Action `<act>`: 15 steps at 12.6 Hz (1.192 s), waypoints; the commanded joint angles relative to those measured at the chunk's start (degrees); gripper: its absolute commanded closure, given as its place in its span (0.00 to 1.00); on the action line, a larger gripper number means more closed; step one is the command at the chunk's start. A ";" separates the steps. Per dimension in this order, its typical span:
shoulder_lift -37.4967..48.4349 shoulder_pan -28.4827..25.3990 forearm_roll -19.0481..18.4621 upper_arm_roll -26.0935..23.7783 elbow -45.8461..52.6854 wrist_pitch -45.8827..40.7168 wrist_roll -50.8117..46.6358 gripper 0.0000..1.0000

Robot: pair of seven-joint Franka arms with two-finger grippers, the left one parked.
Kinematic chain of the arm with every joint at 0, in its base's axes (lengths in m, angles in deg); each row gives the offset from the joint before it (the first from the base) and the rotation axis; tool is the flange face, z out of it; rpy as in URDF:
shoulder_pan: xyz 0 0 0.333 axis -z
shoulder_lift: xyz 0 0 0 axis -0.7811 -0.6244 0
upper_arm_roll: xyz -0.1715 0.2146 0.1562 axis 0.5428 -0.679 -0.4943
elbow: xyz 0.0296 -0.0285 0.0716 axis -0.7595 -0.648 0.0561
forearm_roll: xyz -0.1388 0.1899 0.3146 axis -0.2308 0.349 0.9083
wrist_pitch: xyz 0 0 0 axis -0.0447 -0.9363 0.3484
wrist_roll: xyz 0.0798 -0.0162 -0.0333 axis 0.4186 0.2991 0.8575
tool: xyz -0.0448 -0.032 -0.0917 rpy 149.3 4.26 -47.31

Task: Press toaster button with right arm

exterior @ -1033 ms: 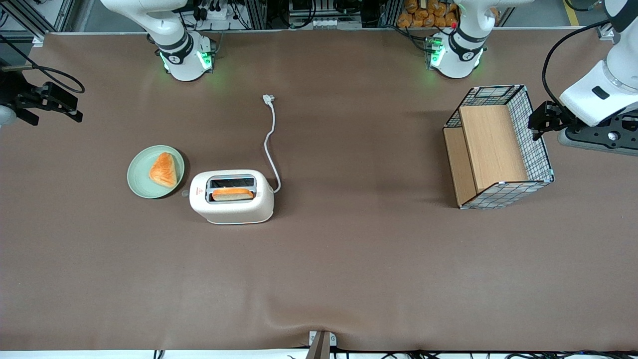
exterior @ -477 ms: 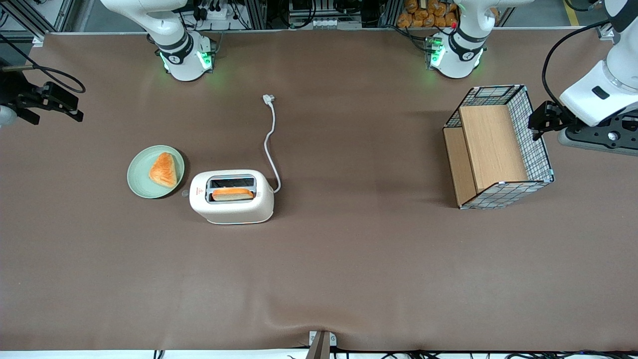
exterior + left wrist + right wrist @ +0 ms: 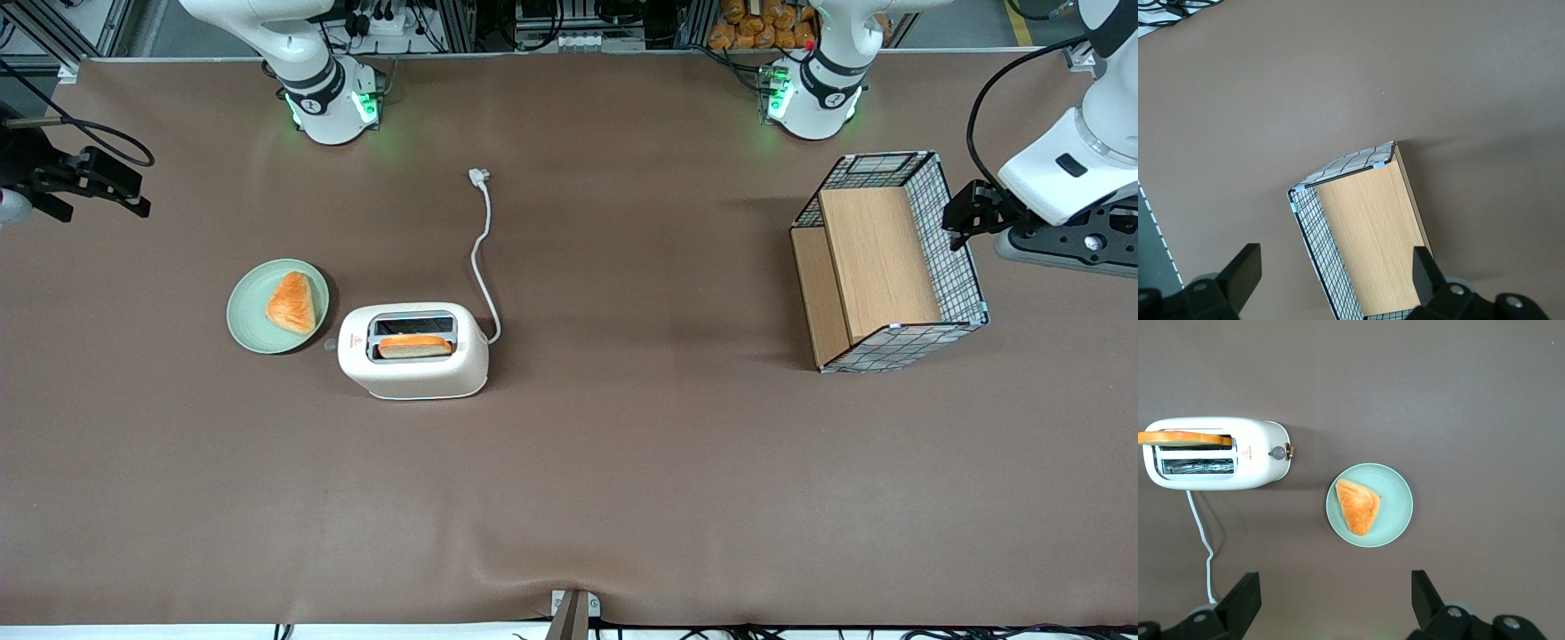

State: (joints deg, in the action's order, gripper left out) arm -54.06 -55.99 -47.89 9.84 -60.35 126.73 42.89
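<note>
The cream-white toaster stands on the brown table with a slice of toast in the slot nearer the front camera. Its white cord trails away from that camera. The small grey toaster button sticks out of the end that faces the green plate. The right wrist view shows the toaster and the button from above. The right arm's gripper is open and empty. It hangs high at the working arm's end of the table, well apart from the toaster. In the wrist view the gripper frames bare table.
A green plate with a triangular pastry lies beside the toaster's button end; both also show in the right wrist view, the plate and the pastry. A wire basket with wooden panels stands toward the parked arm's end.
The right gripper has drifted very slightly. The toaster, toast, plate and basket have not moved.
</note>
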 commanded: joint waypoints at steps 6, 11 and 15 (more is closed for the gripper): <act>-6.74 -1.61 5.42 -0.17 0.87 1.75 -1.19 0.00; -15.09 -1.87 11.23 -0.17 0.95 5.44 -1.19 0.00; -20.20 -1.35 15.54 -0.08 0.95 6.76 -1.19 0.00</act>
State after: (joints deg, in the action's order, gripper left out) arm -72.57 -57.39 -34.63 9.43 -60.59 133.71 42.68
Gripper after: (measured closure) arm 0.000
